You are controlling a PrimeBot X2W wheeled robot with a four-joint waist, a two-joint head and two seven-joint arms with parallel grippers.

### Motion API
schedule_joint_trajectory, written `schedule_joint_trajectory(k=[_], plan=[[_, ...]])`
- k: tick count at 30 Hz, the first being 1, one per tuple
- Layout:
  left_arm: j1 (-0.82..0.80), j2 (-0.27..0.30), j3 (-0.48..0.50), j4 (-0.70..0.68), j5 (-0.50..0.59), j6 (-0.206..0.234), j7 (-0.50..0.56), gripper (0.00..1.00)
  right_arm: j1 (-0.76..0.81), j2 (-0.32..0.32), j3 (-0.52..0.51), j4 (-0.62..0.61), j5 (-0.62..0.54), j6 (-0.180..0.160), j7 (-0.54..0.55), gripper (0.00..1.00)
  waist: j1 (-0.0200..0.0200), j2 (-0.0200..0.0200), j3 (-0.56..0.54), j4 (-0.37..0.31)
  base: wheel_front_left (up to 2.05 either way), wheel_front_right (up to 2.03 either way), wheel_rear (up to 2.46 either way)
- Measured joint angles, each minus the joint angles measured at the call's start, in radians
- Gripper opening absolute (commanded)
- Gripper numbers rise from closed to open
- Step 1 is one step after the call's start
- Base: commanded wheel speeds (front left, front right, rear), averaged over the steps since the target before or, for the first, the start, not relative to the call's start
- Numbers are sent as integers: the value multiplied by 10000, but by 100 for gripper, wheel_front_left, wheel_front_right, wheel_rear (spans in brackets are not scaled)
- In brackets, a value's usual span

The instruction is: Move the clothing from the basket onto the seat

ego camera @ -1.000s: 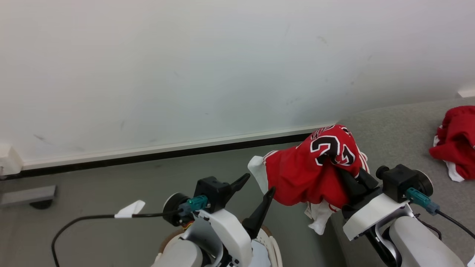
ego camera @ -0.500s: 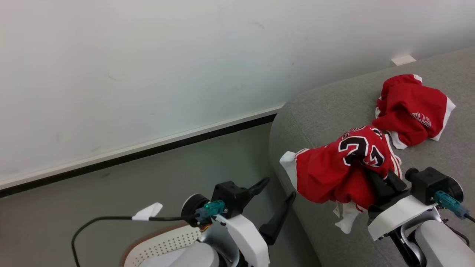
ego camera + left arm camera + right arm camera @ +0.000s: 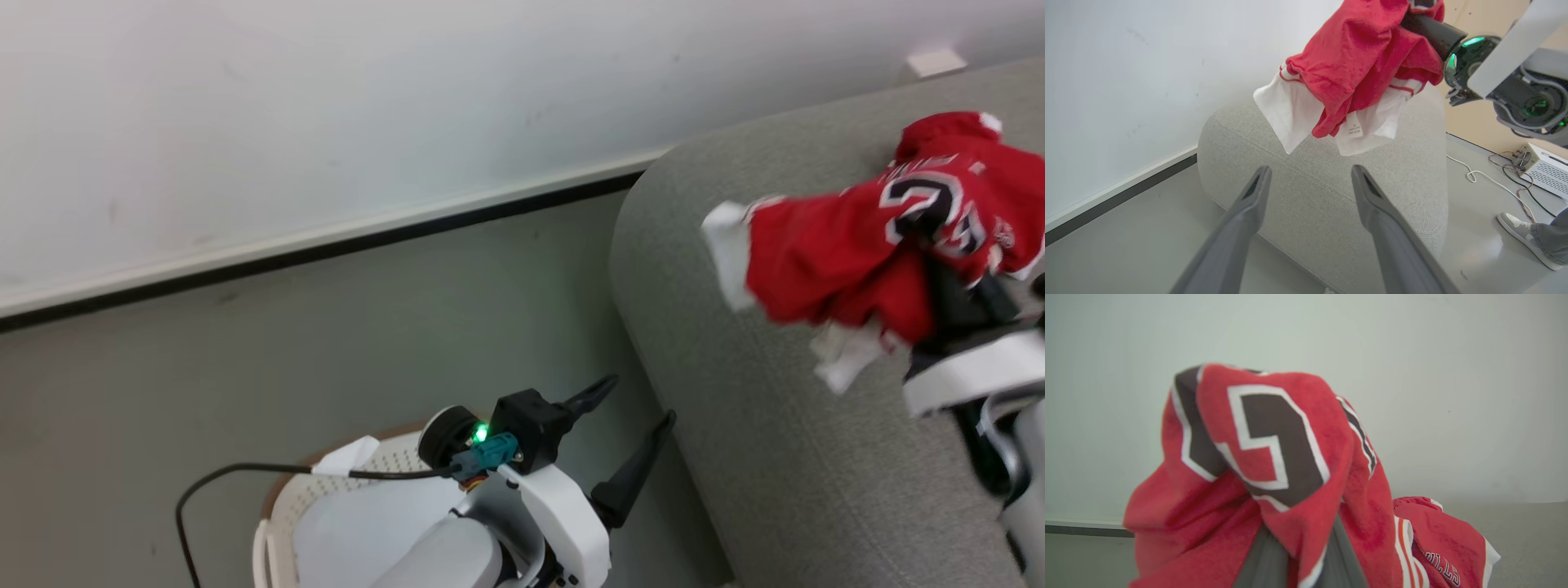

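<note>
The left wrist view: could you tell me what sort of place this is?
Probably an indoor test room, staged homelike: a grey seat beside a bare white wall, plus an electronics box and loose cables on the floor.

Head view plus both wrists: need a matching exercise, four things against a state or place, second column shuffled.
Things:
1. left gripper
2. right gripper
3. basket
4. lettered red garment

States or places:
a. lying on the seat
b. open, holding nothing
c. standing on the floor
d. shut on the numbered jersey, which hangs above the seat

Pairs: 1-b, 2-d, 3-c, 4-a
</note>
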Motion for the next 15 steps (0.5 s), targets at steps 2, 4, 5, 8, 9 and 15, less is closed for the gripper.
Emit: schedule_joint_trajectory(k=[2, 4, 5, 8, 9, 15], plan=[[-95, 0, -12, 52, 58, -29, -121, 100, -585, -19, -416, 362, 81, 0, 0, 0, 0, 0, 296, 143, 0, 0, 0], [-244, -2, 6, 77, 94, -73, -244, 100, -1290, -171, -792, 796, 71, 0, 4, 0, 1, 0, 613, 295, 0, 0, 0], [-325, 0, 6, 90, 136, -71, -307, 100, -1672, -280, -965, 1011, 67, 0, 10, 0, 0, 0, 773, 376, 0, 0, 0], [-570, -6, 2, 111, 205, -84, -437, 100, -2805, -665, -1559, 1766, -17, 0, 92, 0, 1, 0, 1242, 652, 0, 0, 0], [-647, -6, 4, 113, 230, -84, -506, 100, -3129, -855, -1712, 2027, -127, 0, 134, 0, 1, 0, 1387, 760, 0, 0, 0], [-894, 17, 59, 13, 288, -54, -704, 100, -4853, -2115, -3674, 3875, -1191, 0, 59, 0, 1, 0, 2194, 1425, 0, 0, 0]])
